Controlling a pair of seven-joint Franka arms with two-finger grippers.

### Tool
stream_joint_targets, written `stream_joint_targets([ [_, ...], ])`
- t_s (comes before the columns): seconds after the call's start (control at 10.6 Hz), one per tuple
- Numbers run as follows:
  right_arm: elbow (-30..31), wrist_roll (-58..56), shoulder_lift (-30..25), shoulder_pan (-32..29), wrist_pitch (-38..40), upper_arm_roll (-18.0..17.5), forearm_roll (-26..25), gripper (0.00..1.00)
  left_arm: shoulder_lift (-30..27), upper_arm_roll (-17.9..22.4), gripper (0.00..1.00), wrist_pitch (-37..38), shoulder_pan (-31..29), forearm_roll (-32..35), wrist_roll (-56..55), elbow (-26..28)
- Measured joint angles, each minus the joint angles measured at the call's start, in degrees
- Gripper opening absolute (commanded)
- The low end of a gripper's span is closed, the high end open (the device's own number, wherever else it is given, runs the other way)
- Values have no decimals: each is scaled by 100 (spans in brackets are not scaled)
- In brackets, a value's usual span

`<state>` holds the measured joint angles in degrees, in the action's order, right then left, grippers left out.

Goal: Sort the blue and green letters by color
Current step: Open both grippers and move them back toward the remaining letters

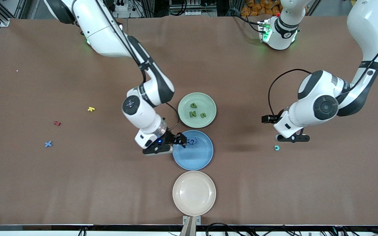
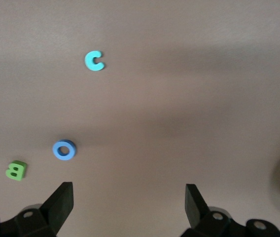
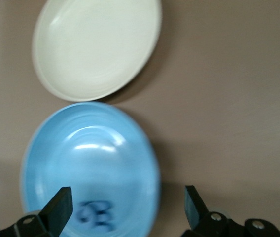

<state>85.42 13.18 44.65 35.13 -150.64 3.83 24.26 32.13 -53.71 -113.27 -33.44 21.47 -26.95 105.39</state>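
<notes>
While the right arm bends down so its right tool [image 1: 179, 140] hangs released over the blue plate's [image 1: 197, 160] rim above a blue letter [image 3: 95, 213] inside, the left tool [image 2: 127, 200] hovers released over bare tabletop [image 1: 274, 190] near a teal letter [image 1: 276, 147].

Teal letter C [image 2: 94, 61] lying on the brown table, green letter B [image 2: 16, 170] and blue letter O [image 2: 64, 150] near it, blue letter B [image 3: 95, 213] seen in the blue plate [image 3: 130, 148]
</notes>
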Motion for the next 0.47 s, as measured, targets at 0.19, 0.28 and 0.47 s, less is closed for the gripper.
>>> stream_joint_targets([
  [0.19, 337, -697, -156, -502, 98, 22, -20, 100, -29, -21, 100, -289, -361, 41, 388, 409],
  [0.28, 547, -1090, -268, -780, 190, 34, -25, 100, -59, -27, 100, -376, -474, 146, 560, 572],
  [0.47, 898, -1674, -514, -1286, 551, 160, -132, 100, -119, -41, 100, -513, -638, 439, 956, 803],
])
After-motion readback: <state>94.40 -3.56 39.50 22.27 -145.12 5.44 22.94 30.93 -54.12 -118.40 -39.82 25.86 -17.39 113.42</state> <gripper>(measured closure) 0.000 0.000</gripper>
